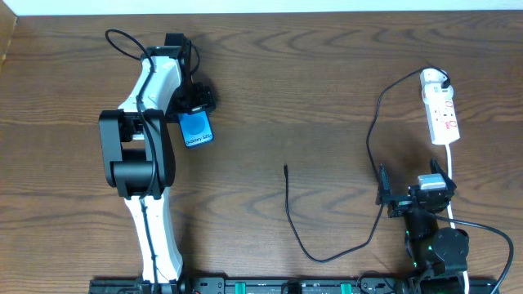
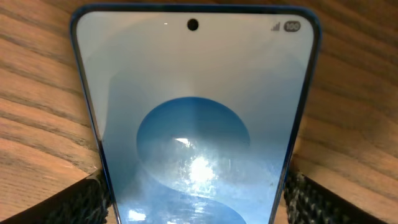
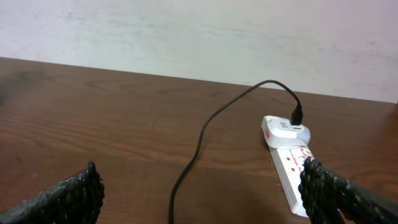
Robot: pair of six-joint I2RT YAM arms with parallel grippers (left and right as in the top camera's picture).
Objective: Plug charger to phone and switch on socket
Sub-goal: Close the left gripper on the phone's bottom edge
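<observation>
Risk nearest: plug tip of the charger (image 1: 288, 200) loose on the surface (image 1: 261, 73), well apart from the phone (image 1: 196, 129); liable to skid or twist under a pinch. Farther out: slip of the phone from a narrow edge grip. Right fingers (image 3: 62, 199) spread wide, empty, short of the socket (image 1: 444, 118). Left fingers (image 2: 81, 199) closing on the phone's long edges; lifted or resting, not clear.

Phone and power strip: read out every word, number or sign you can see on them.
"Galaxy S25": tiny white text on the phone screen, overhead view.
"100": battery badge at that screen's top right, left wrist view.
On the power strip, the red markings are too small to read.
</observation>
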